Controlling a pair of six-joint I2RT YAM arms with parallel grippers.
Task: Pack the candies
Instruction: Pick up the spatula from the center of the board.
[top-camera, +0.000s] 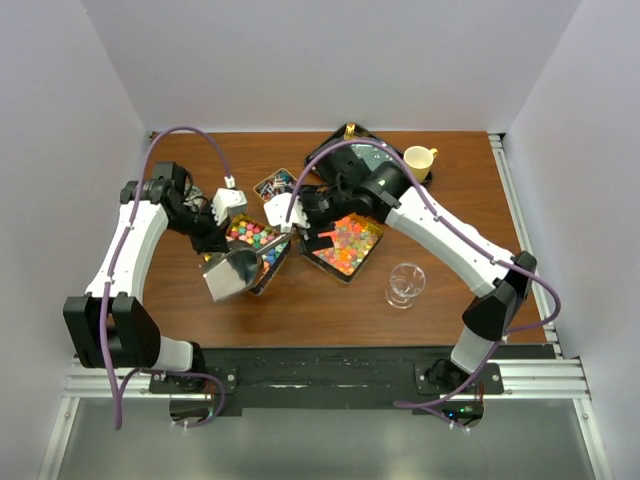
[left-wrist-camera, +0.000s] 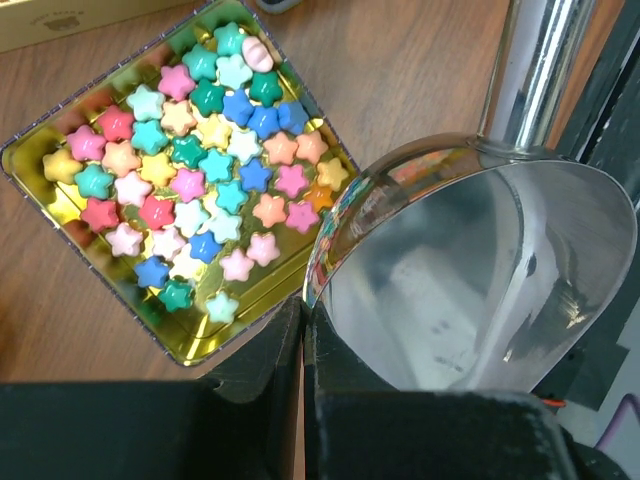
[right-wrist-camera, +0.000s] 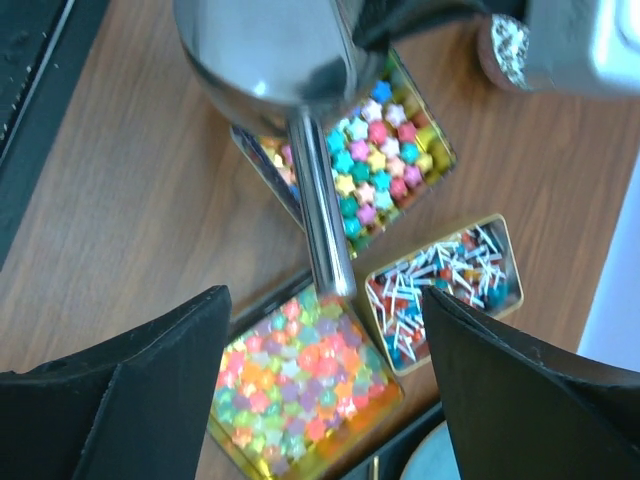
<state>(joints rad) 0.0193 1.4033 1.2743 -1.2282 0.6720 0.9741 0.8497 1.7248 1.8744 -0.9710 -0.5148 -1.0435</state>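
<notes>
Overhead view: on a wooden tabletop (top-camera: 330, 310), star candies (top-camera: 250, 236) fill a gold star tin (top-camera: 280, 262) set diagonally to the tabletop's edge. Just right of the star tin, orange-pink gummies (top-camera: 348, 243) fill a second tin. Just behind it are wrapped candies (top-camera: 275, 185) in a third, partly hidden by the arms. The left pincer (top-camera: 222, 250) hangs over the star tin's near-left end with a shiny scoop (top-camera: 230, 278); the right pincer (top-camera: 312, 235) sits at the tin's right. Left wrist view: the left pincer (left-wrist-camera: 303, 320) is closed on the edge of the scoop's bowl, the handle running up and away. The star tin's near corner is in plain view just above the black fingers (left-wrist-camera: 255, 375). Right wrist view: the right pincer (right-wrist-camera: 328, 300) gapes wide, gripping nothing, with the handle's tip between its fingers. The handle's long axis runs from above the star tin toward the camera. The stick-like wrapped candies (right-wrist-camera: 440, 280) point every way, and the gummies' tin is cut off below.
</notes>
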